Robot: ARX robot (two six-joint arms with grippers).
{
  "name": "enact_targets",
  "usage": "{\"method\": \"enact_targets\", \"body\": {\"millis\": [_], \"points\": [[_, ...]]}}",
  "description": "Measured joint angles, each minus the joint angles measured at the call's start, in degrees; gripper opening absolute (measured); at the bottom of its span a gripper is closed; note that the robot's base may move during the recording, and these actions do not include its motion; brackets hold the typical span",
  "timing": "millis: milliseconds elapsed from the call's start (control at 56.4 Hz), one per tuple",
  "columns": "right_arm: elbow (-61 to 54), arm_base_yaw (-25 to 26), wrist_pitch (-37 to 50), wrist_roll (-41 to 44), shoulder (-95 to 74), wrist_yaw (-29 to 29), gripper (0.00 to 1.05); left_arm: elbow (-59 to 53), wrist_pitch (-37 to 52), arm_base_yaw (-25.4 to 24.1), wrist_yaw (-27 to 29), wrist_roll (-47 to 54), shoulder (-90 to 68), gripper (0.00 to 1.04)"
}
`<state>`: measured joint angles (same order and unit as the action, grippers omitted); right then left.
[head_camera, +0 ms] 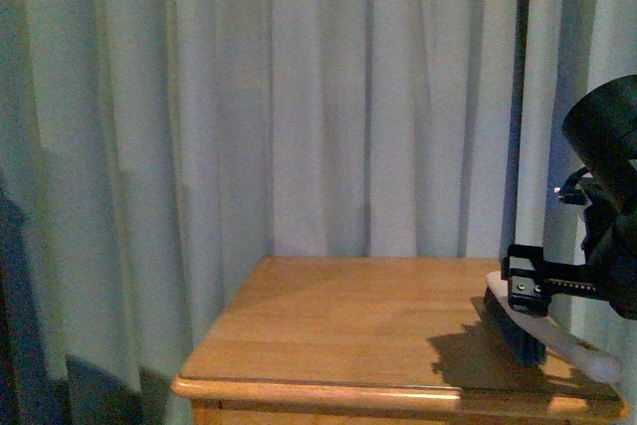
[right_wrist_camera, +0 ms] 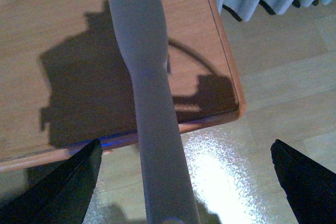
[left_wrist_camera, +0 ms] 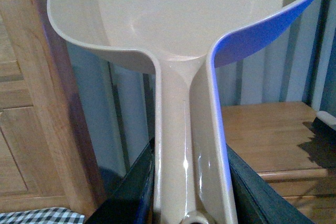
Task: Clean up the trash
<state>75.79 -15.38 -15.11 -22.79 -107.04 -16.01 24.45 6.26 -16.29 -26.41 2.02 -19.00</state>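
Plainly, we can read no lettering or brand mark on any surface.

The left jaws are clamped on the dustpan [left_wrist_camera: 173, 24]. Their dark fingers [left_wrist_camera: 131, 192] press against both sides of its cream handle [left_wrist_camera: 184, 129], and the pan's wide scoop rises away from the wrist camera.

The right jaws stand wide apart. In the right wrist view their black fingers [right_wrist_camera: 68, 187] sit at either side with a clear gap to the pale handle [right_wrist_camera: 149, 103] of the brush [head_camera: 518, 330], which runs between them without touching either one. Where that handle ends, under the picture's lower edge, we cannot tell.

In the front view the brush lies near the right side of the wooden worktop [head_camera: 338, 325]. Its dark bristles appear to be down on the wood, with the right arm [head_camera: 607, 146] just above.

The trash shows in none of the three views, so we cannot place it.

The brush handle crosses the worktop's rounded rim close to a corner [right_wrist_camera: 236, 103] and hangs out over the pale floor [right_wrist_camera: 283, 87]. The arm's shadow [right_wrist_camera: 89, 87] falls on the wood beside it.

From the brush leftward the worktop is bare wood as far as its left edge. The grey curtain [head_camera: 299, 97] hangs close behind the worktop and falls past its left side.

In the left wrist view a tall wooden cabinet [left_wrist_camera: 21, 129] stands beside the dustpan. A black-and-white checked fabric [left_wrist_camera: 42, 216] shows low in that view, at the cabinet's foot, and the worktop's edge [left_wrist_camera: 262, 135] lies on the pan's other side.
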Motion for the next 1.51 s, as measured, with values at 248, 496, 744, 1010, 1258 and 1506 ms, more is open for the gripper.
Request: {"method": "enact_targets", "body": {"millis": [248, 496, 744, 1010, 1258, 1506], "points": [[0.0, 0.0, 0.7, -1.0, -3.1, 0.2, 0.97, 0.0, 0.0, 0.0, 0.0, 0.0, 0.0, 0.29], [0.0, 0.0, 1.3, -1.5, -3.7, 0.2, 0.69, 0.0, 0.0, 0.0, 0.0, 0.0, 0.0, 0.29], [0.0, 0.0, 2.1, -1.2, -3.7, 0.9, 0.3, 0.0, 0.0, 0.0, 0.0, 0.0, 0.0, 0.29], [-1.9, 0.2, 7.4, 2.9, -0.9, -0.3, 0.21, 0.0, 0.0, 0.0, 0.0, 0.0, 0.0, 0.29], [-15.7, 0.7, 22.7, 11.8, 17.6, 0.5, 0.21, 0.0, 0.0, 0.0, 0.0, 0.0, 0.0, 0.29], [-36.0, 2.4, 26.6, 16.6, 45.5, 0.2, 0.21, 0.0, 0.0, 0.0, 0.0, 0.0, 0.0, 0.29]]}}
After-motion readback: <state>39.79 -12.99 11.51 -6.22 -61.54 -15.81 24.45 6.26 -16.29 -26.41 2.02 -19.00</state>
